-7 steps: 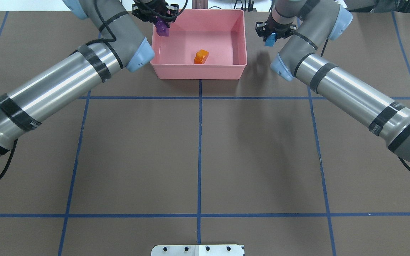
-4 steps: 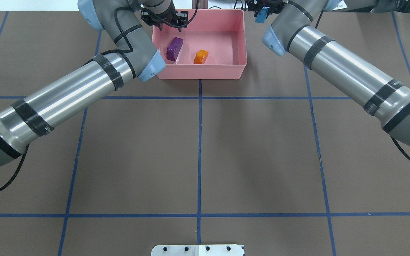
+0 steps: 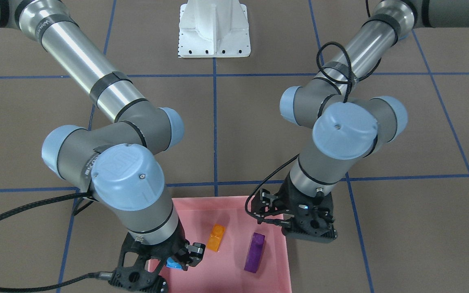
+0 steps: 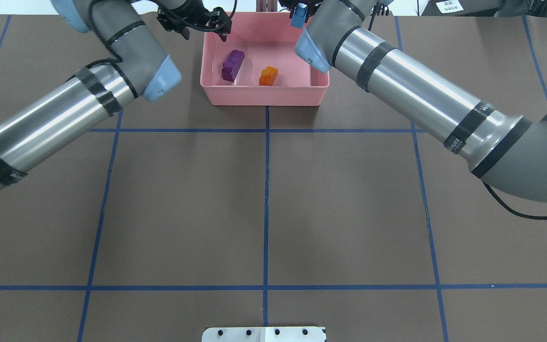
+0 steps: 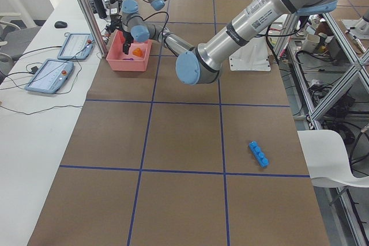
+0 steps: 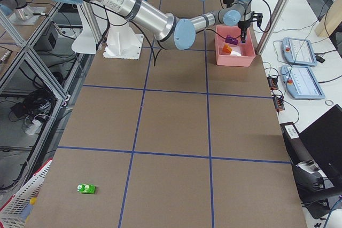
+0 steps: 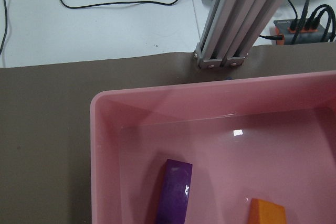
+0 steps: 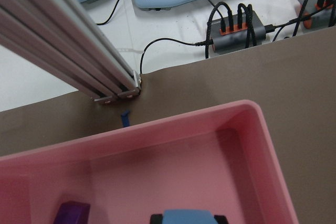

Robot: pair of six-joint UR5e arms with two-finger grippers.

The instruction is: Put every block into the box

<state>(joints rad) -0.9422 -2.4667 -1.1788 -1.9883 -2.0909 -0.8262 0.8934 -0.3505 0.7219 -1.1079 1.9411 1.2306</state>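
The pink box (image 4: 264, 95) stands at the table's far middle. A purple block (image 4: 232, 65) and an orange block (image 4: 268, 76) lie inside it; both also show in the front view, purple (image 3: 255, 252) and orange (image 3: 215, 237). My left gripper (image 4: 203, 29) is open and empty above the box's far left corner. My right gripper (image 4: 297, 18) is shut on the small blue block (image 3: 173, 263) over the box's far right part. The long blue block (image 5: 258, 154) and the green block (image 6: 86, 188) lie far off on the table.
An aluminium post (image 7: 247, 19) stands just beyond the box's far rim (image 8: 157, 129). Teach pendants and cables lie past the table edge. The white robot base (image 3: 214, 28) is at the near side.
My left gripper let go of the purple block, which now lies in the box, and drew back to the left. My right arm swung left with the small blue block to over the box.
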